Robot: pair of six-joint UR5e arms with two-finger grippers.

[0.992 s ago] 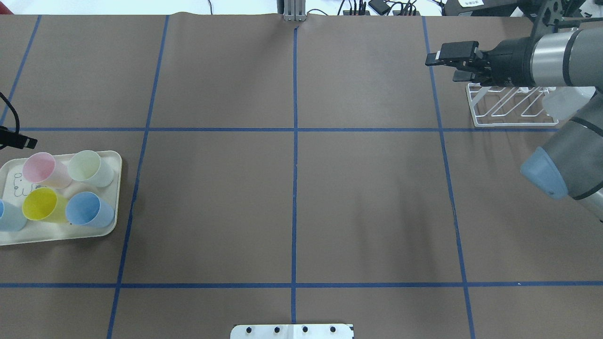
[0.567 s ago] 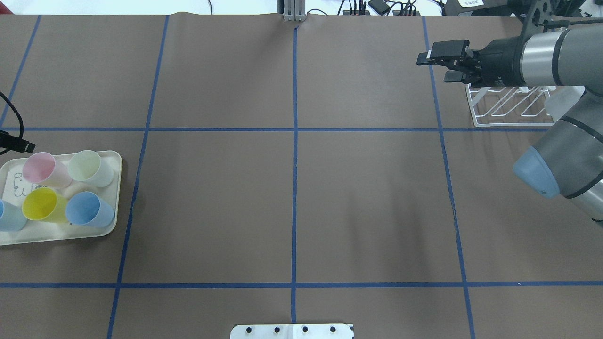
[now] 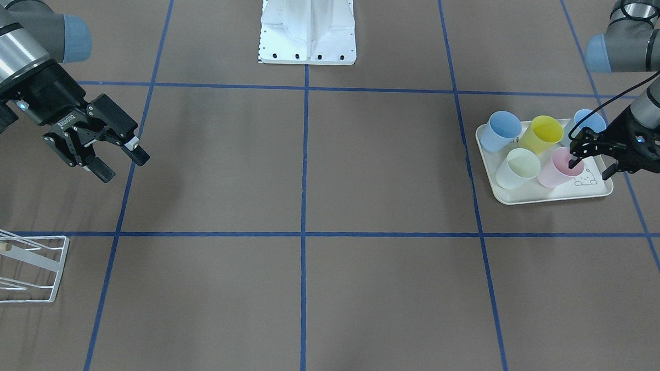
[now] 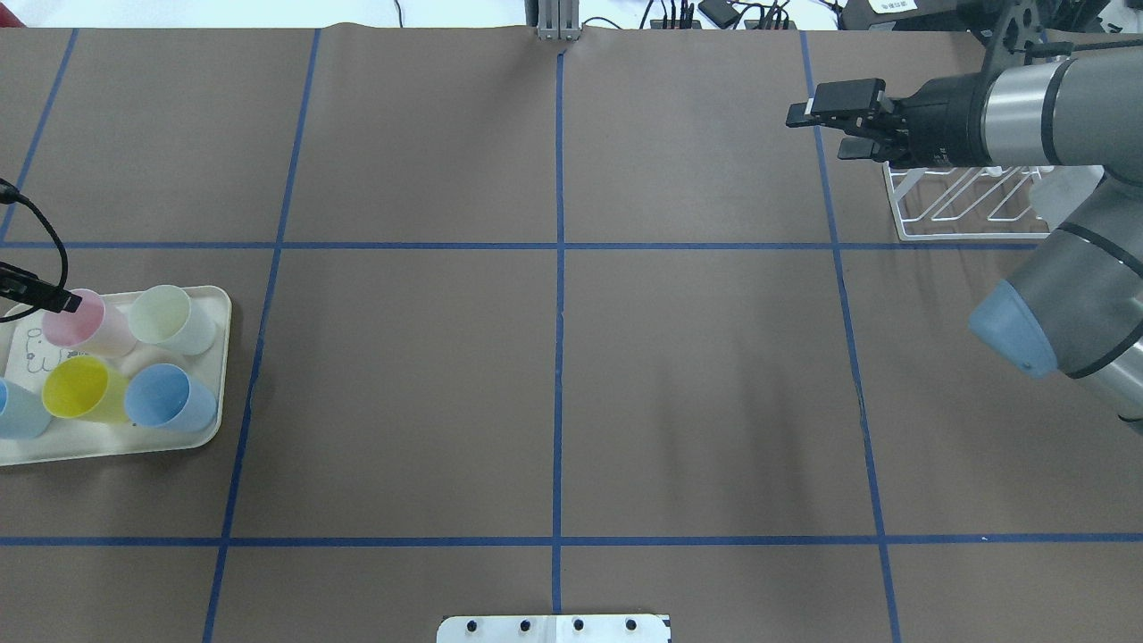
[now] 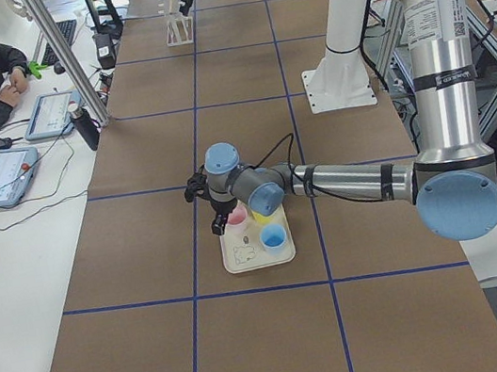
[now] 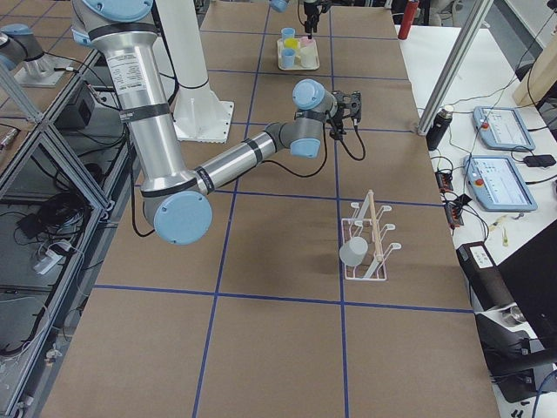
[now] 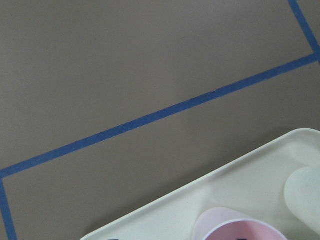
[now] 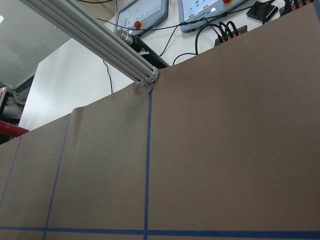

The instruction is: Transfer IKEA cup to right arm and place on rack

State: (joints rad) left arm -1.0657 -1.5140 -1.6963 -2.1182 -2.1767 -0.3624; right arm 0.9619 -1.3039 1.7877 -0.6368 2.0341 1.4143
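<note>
At right of the front view, my left gripper (image 3: 590, 166) stands spread, one finger inside the pink cup (image 3: 552, 174) on the cream tray (image 3: 549, 196). At left, my right gripper (image 3: 122, 165), its white lettering unreadable, gapes over brown paper (image 3: 363, 164) gridded with blue tape (image 3: 305, 151); the white wire rack (image 3: 25, 268) sits at lower left.

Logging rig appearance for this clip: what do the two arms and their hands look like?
Both arms are grey tubes with silver sections and light-blue joint caps. The right arm carries a bulky black hand with white lettering. The left arm has a similar two-fingered black hand and a looping black cable.
</note>
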